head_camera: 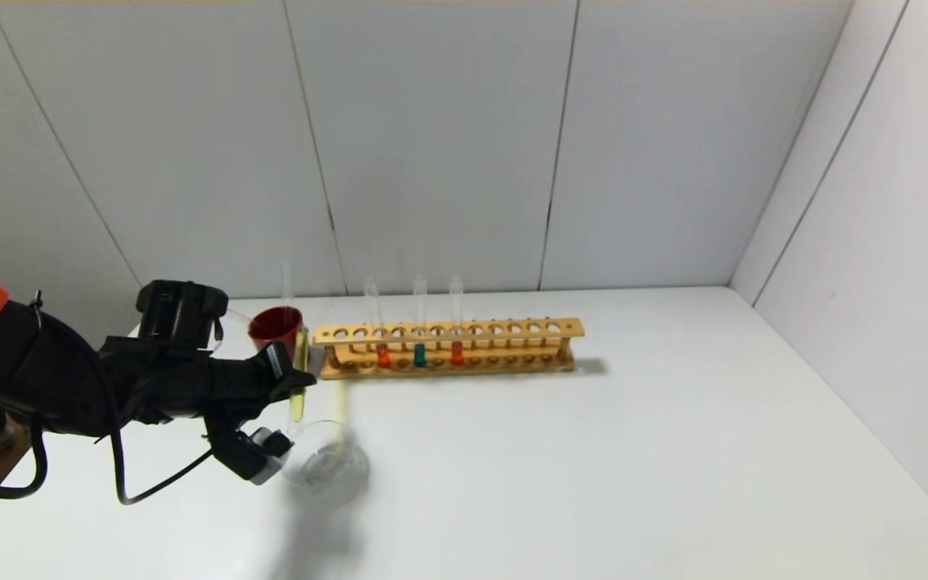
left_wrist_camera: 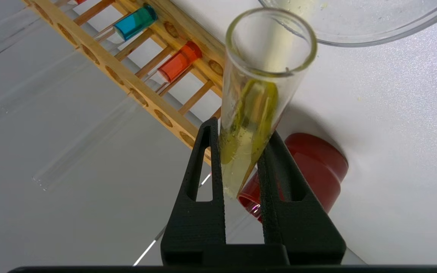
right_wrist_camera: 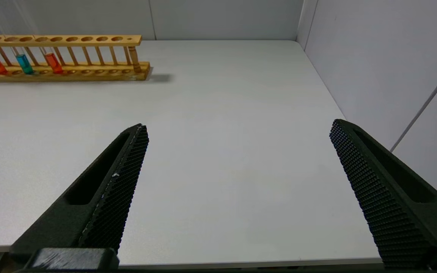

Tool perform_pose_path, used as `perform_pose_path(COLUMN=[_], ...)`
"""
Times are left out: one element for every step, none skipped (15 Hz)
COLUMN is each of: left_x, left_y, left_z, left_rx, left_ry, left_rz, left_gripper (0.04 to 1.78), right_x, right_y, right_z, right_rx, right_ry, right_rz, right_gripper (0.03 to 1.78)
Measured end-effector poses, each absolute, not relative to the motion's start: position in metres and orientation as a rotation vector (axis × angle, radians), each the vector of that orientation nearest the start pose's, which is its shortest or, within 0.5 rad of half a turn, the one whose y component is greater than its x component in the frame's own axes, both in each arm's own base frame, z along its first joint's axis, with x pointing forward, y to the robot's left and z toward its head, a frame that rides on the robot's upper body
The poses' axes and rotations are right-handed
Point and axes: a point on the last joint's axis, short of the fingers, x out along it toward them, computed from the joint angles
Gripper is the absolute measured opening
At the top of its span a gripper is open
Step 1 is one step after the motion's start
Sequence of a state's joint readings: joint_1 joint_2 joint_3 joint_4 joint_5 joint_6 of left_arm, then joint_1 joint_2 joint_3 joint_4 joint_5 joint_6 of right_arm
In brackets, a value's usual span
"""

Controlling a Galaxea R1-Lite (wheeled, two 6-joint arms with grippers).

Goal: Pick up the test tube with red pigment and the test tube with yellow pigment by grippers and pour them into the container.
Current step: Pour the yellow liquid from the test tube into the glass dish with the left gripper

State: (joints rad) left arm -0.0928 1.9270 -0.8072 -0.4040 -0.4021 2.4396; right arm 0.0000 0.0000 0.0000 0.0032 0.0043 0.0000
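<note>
My left gripper (head_camera: 295,380) is shut on the test tube with yellow pigment (head_camera: 298,379), held steeply above the far rim of the clear glass container (head_camera: 327,469). In the left wrist view the fingers (left_wrist_camera: 207,159) clamp the tube (left_wrist_camera: 254,98). Its open mouth points toward the container (left_wrist_camera: 355,40) and yellow liquid streaks its inner wall. Two test tubes with red pigment (head_camera: 383,354) (head_camera: 457,352) stand in the wooden rack (head_camera: 512,329). My right gripper (right_wrist_camera: 239,127) is open and empty over bare table near the front edge, and is out of the head view.
A tube with blue liquid (head_camera: 420,354) stands between the red ones. A dark red cup (head_camera: 276,326) sits just left of the rack, behind the held tube. Wall panels close the back and right sides. The white table (head_camera: 633,451) spreads to the right.
</note>
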Motion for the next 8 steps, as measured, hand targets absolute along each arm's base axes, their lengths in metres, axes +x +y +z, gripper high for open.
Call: perform_pose_path(left_x=[0.323, 0.324, 0.325, 0.326, 0.328, 0.33, 0.333, 0.334], left_y=[-0.039, -0.039, -0.04, -0.041, -0.043, -0.045, -0.047, -0.048], left_z=[0.09, 0.09, 0.09, 0.09, 0.09, 0.091, 0.093, 0.092], left_rx=[2.149, 2.15, 2.152, 2.156, 2.17, 2.192, 2.217, 2.218], left_ry=[-0.249, -0.249, -0.251, -0.255, -0.271, -0.294, -0.319, -0.324], left_rz=[-1.041, -1.04, -1.039, -1.04, -1.041, -1.039, -1.033, -1.046], left_gripper=[0.31, 0.31, 0.31, 0.31, 0.31, 0.31, 0.31, 0.31], right_x=[-0.023, -0.023, -0.023, -0.023, -0.023, -0.023, -0.023, -0.023], right_y=[0.0, 0.0, 0.0, 0.0, 0.0, 0.0, 0.0, 0.0], right_z=[0.075, 0.075, 0.075, 0.075, 0.075, 0.075, 0.075, 0.075], right_rx=[0.0, 0.0, 0.0, 0.0, 0.0, 0.0, 0.0, 0.0], right_ry=[0.003, 0.003, 0.003, 0.003, 0.003, 0.003, 0.003, 0.003], right_rz=[0.004, 0.004, 0.004, 0.004, 0.004, 0.004, 0.004, 0.004], right_gripper=[1.75, 1.75, 1.75, 1.75, 1.75, 1.75, 1.75, 1.75])
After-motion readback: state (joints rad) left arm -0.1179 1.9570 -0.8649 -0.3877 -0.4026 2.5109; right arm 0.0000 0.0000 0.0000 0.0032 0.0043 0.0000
